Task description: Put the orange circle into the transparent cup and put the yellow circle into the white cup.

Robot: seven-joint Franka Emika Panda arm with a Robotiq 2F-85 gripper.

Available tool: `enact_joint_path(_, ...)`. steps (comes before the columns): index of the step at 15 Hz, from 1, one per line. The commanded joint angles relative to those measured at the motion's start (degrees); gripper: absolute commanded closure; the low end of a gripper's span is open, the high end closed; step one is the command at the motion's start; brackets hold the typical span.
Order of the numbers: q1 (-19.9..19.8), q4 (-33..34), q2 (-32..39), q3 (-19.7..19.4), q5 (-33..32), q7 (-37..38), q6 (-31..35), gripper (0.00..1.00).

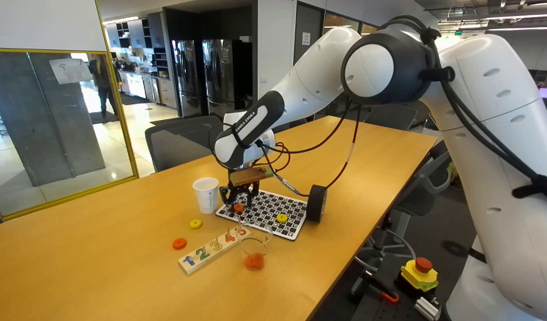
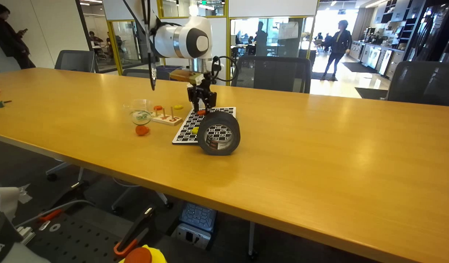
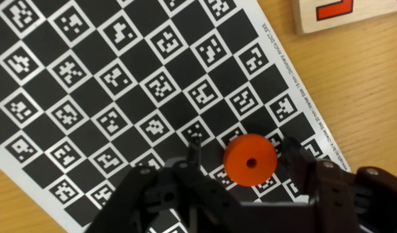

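An orange circle [image 3: 250, 160] with a centre hole lies flat on the checkered board [image 3: 116, 121]; it shows in both exterior views [image 1: 238, 207] [image 2: 201, 112]. My gripper [image 3: 242, 149] is open around it, with a gap at the left finger and a smaller one at the right. The transparent cup [image 1: 271, 236] stands on the table with orange circles [image 1: 254, 261] at its bottom. The white cup [image 1: 206, 196] stands upright beside the gripper; in an exterior view it is mostly hidden behind the gripper [image 2: 202, 109]. A yellow circle [image 1: 281, 218] lies on the board.
Another yellow circle [image 1: 195, 224] and another orange circle [image 1: 179, 243] lie on the table. A wooden number board [image 1: 215, 249] with pegs lies between them and the transparent cup. A black tape roll [image 2: 219, 133] stands upright at the checkered board's edge.
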Motion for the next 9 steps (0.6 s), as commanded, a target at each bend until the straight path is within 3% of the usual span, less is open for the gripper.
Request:
enact_joint_path(1, -0.15, 2.38, 0.98, -0.2, 1.11, -0.78, -1.29, 0.64)
enact_joint_path(3, 0.37, 2.41, 0.73, -0.9, 0.47, 0.54, -1.68, 0.8)
enact_joint_path(6, 1.0, 1.58, -0.87, -1.6, -0.03, 2.44, -3.28, 0.81)
enact_joint_path(9, 2.65, -4.39, -6.74, -2.69, -1.41, 5.7, -2.33, 0.81)
